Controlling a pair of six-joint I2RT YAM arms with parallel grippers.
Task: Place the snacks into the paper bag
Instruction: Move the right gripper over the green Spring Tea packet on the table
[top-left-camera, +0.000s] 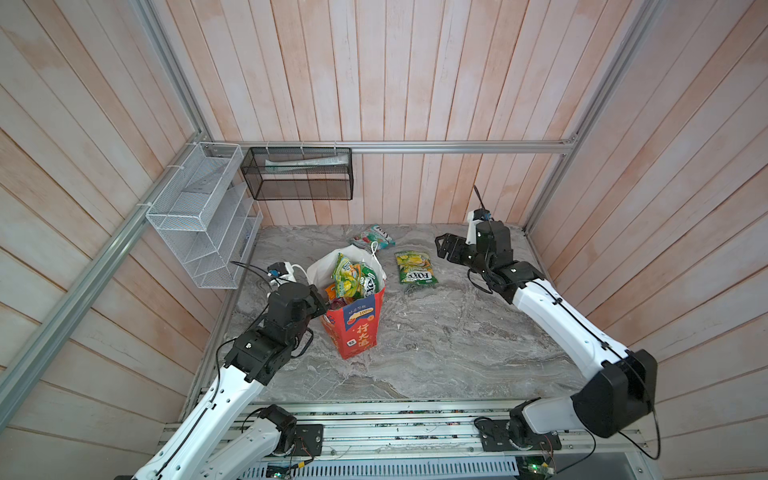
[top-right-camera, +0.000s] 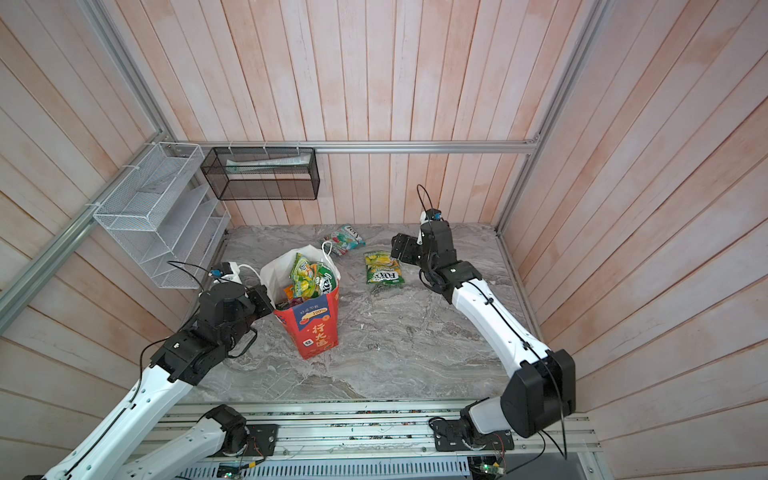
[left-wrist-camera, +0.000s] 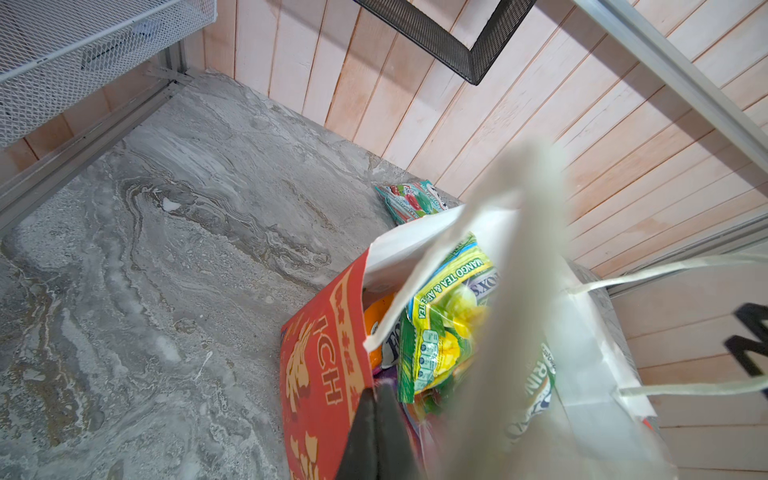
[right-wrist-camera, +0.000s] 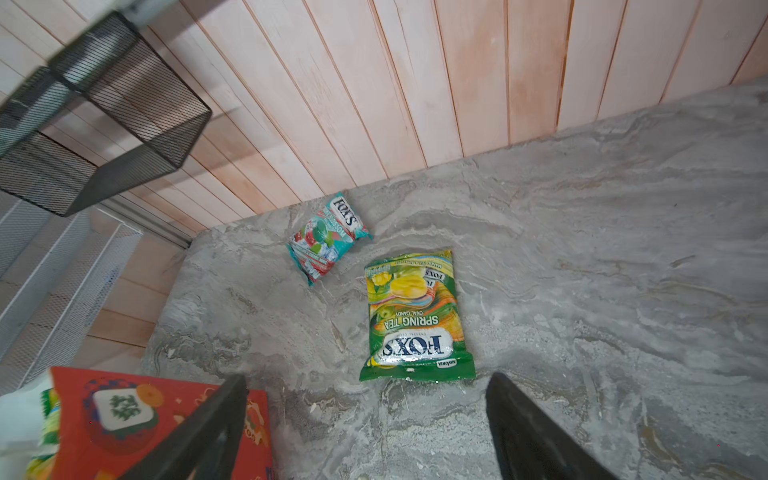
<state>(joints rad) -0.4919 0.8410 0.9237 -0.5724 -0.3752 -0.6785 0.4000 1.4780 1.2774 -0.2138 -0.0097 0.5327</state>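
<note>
On the grey counter (top-left-camera: 457, 340) the red paper bag (top-left-camera: 357, 332) stands upright, stuffed with snacks (top-left-camera: 353, 278), my left claw (top-left-camera: 323, 305) pinching its rim. Near it lie a green pouch (top-left-camera: 415, 268) and a smaller teal pouch (top-left-camera: 376, 237). My right claw (top-left-camera: 441, 248) hangs spread and empty near them. Light, slippery film, I judge: I'd pinch the green one's sealed edge.

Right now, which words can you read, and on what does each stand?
"FOX'S", "SPRING TEA", "OVAL CANDY": green pouch.
"FOX'S": teal pouch.
"100%", "ICH": red bag.
"MANGO TEA": yellow pouch inside it.
The bag's yellow Chinese characters and all small print: too blurred to read.
</note>
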